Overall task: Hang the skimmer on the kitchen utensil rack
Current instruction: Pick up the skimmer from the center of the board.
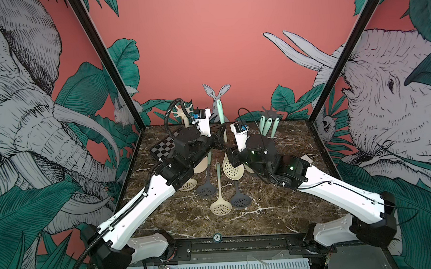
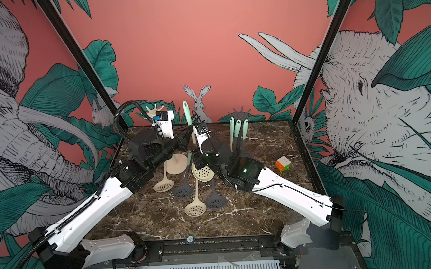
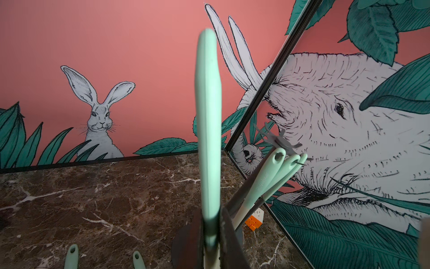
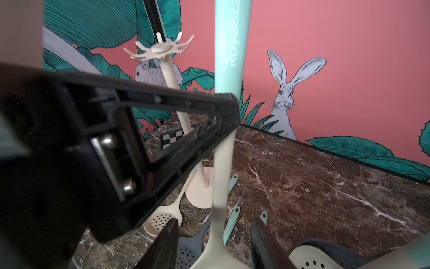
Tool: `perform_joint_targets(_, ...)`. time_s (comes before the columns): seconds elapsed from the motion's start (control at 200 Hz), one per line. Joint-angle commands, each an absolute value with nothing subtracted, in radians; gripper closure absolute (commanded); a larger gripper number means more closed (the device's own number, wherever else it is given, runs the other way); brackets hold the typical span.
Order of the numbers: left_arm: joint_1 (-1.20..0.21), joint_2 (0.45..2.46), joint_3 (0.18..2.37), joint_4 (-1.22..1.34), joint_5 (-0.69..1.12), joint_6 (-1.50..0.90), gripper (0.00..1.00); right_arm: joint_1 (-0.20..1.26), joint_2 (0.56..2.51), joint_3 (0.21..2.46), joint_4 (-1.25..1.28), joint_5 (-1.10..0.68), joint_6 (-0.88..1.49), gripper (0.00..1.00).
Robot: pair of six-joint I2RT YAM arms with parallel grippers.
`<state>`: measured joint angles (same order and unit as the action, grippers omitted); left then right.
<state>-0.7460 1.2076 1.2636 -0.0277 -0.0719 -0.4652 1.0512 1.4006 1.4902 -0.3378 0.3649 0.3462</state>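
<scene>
Cream-and-mint skimmer (image 1: 221,114) stands upright above the table (image 1: 188,217), handle clamped in the left end effector (image 3: 210,216); the right end effector (image 4: 215,223) sits half-open around its neck just below, gaps either side.

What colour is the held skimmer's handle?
Mint green handle, cream lower down; clearest in right wrist view.

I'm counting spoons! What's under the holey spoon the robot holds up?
A grey skimmer lies on the marble table, its handle running beneath the raised skimmer's head. That handle's end is covered in the top views, but its tip can be seen in right wrist view.
</scene>
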Motion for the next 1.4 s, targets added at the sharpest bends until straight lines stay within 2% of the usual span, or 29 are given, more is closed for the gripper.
perform_joint_targets(0.0, -0.752, 1.16, 1.246, -0.019, -0.103, -0.493, 1.0, 1.054, 1.431, 1.53, -0.33, 0.359, 0.37, 0.52)
perform_joint_targets(0.24, -0.752, 1.14, 1.226, -0.019, -0.127, -0.5, 1.0, 1.053, 1.477, 1.539, -0.331, 0.421, 0.382, 0.62)
perform_joint_targets(0.45, -0.752, 1.127, 1.213, -0.013, -0.129, -0.505, 1.0, 1.048, 1.496, 1.545, -0.338, 0.428, 0.37, 0.62)
perform_joint_targets(0.6, -0.752, 1.127, 1.213, -0.01, -0.127, -0.511, 1.0, 1.036, 1.513, 1.552, -0.333, 0.381, 0.365, 0.75)
perform_joint_targets(0.705, -0.752, 1.127, 1.21, -0.013, -0.132, -0.512, 1.0, 1.022, 1.514, 1.543, -0.327, 0.344, 0.379, 0.78)
perform_joint_targets(0.855, -0.752, 1.125, 1.204, -0.01, -0.138, -0.515, 1.0, 1.003, 1.508, 1.533, -0.323, 0.315, 0.387, 1.0)
perform_joint_targets(1.005, -0.752, 1.11, 1.201, -0.014, -0.148, -0.497, 1.0, 0.988, 1.466, 1.503, -0.308, 0.295, 0.358, 1.0)
perform_joint_targets(1.095, -0.752, 1.091, 1.195, -0.011, -0.165, -0.479, 0.82, 0.981, 1.433, 1.492, -0.316, 0.296, 0.328, 1.0)
perform_joint_targets(1.17, -0.752, 1.071, 1.187, 0.0, -0.178, -0.465, 0.6, 0.975, 1.4, 1.476, -0.316, 0.302, 0.306, 1.0)
perform_joint_targets(1.24, -0.752, 1.052, 1.172, 0.017, -0.194, -0.458, 0.45, 0.971, 1.369, 1.468, -0.33, 0.318, 0.292, 1.0)
perform_joint_targets(1.3, -0.752, 1.033, 1.158, 0.036, -0.205, -0.45, 0.39, 0.969, 1.343, 1.461, -0.341, 0.331, 0.28, 1.0)
perform_joint_targets(1.395, -0.752, 1.004, 1.139, 0.062, -0.217, -0.428, 0.36, 0.961, 1.291, 1.451, -0.36, 0.341, 0.266, 1.0)
